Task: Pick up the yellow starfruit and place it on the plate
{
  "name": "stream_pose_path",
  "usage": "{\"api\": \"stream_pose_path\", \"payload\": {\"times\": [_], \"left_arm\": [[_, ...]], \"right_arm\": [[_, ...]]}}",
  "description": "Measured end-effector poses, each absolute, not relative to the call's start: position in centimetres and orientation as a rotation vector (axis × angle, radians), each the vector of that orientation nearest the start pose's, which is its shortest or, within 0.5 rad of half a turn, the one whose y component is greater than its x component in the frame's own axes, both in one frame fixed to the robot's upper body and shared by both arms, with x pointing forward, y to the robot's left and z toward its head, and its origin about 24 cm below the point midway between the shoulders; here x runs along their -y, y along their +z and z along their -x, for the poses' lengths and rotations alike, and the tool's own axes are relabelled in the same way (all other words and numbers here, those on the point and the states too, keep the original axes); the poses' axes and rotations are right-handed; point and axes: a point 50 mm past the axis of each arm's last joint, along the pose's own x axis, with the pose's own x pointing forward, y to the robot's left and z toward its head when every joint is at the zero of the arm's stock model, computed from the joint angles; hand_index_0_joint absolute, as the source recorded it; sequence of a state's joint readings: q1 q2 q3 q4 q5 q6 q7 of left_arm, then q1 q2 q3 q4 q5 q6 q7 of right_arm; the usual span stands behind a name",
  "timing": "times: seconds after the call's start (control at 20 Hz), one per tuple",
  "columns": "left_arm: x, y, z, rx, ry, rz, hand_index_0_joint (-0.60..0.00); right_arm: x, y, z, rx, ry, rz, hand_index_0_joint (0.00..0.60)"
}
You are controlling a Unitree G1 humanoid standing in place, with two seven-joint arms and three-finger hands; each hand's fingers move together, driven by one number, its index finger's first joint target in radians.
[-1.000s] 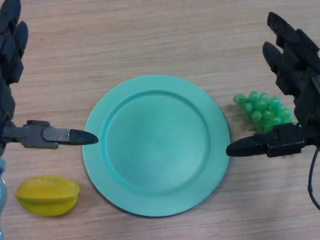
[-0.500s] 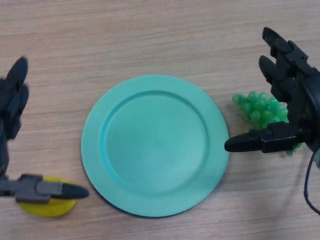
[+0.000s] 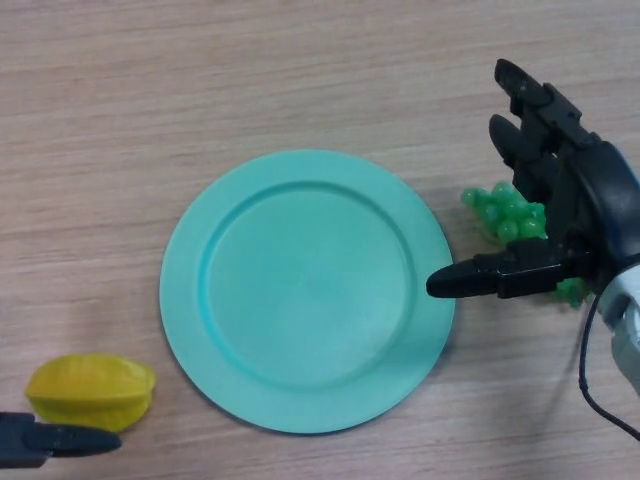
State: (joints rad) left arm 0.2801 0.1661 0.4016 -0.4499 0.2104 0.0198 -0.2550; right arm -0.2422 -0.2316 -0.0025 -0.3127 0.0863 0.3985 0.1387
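The yellow starfruit (image 3: pixel 90 390) lies on the wooden table at the bottom left, just left of the plate. The round teal plate (image 3: pixel 180 290) sits in the middle with nothing on it. Of my left hand (image 3: pixel 55 441) only the thumb shows, at the bottom left edge. It is stretched out straight along the near side of the starfruit and holds nothing. My right hand (image 3: pixel 575 195) hovers open at the right, fingers straight, with the thumb pointing left and its tip over the plate's right rim.
A bunch of green grapes (image 3: pixel 505 212) lies right of the plate, partly hidden under my right hand. Bare wooden tabletop lies beyond the plate.
My left hand has dropped down and back toward the bottom left edge until only its thumb shows by the starfruit. My right hand has shifted slightly left, over the grapes.
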Motion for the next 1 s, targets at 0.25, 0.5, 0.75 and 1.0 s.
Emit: {"api": "stream_pose_path", "payload": {"times": [0.25,0.5,0.75,1.0], "left_arm": [[-25.9,9.4,-18.8,0.062,0.166,-0.559,0.0],[-25.0,6.4,-19.0,-0.04,0.092,-0.521,0.0],[-24.8,6.0,-18.6,-0.037,0.07,-0.599,-0.1],[-24.7,5.7,-17.8,-0.027,0.052,-0.614,-0.55]], "right_arm": [[15.7,14.7,-28.2,0.161,0.205,0.128,0.0],[15.6,15.2,-27.9,0.187,0.212,0.131,0.0],[15.6,15.3,-27.8,0.192,0.212,0.136,0.0],[15.5,16.0,-27.3,0.22,0.215,0.14,0.0]]}}
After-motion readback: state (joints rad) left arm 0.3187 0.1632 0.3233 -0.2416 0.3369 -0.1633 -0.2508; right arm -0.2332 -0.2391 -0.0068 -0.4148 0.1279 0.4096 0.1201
